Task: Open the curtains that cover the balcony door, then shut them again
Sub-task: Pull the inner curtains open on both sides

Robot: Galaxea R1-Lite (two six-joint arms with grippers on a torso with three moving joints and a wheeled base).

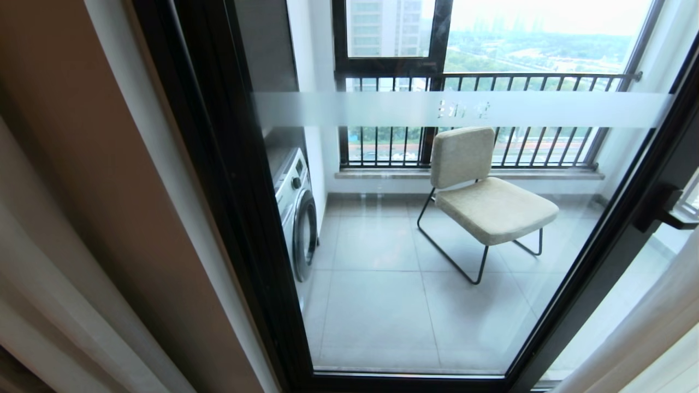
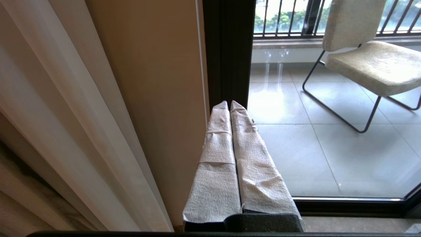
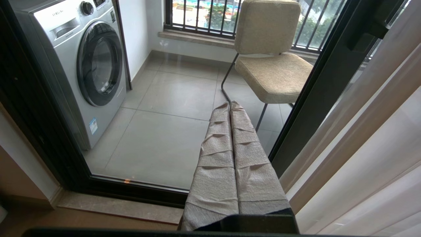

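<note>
Daylight pours in through the balcony door (image 1: pixel 426 229); the sky beyond it is washed out; pale glare lies on the floor tiles (image 1: pixel 382 305) behind it; the curtains (image 1: pixel 60 305) beside it are dim and soft-edged.

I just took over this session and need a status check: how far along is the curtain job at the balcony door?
Opening looks done: the curtains are gathered at both sides and the balcony door glass is uncovered, showing the chair and washing machine. Nothing is in hand: the left claw is shut and empty near the left drapes, and the right claw is shut and empty facing the glass. Left to do: pull the curtains closed again.
</note>
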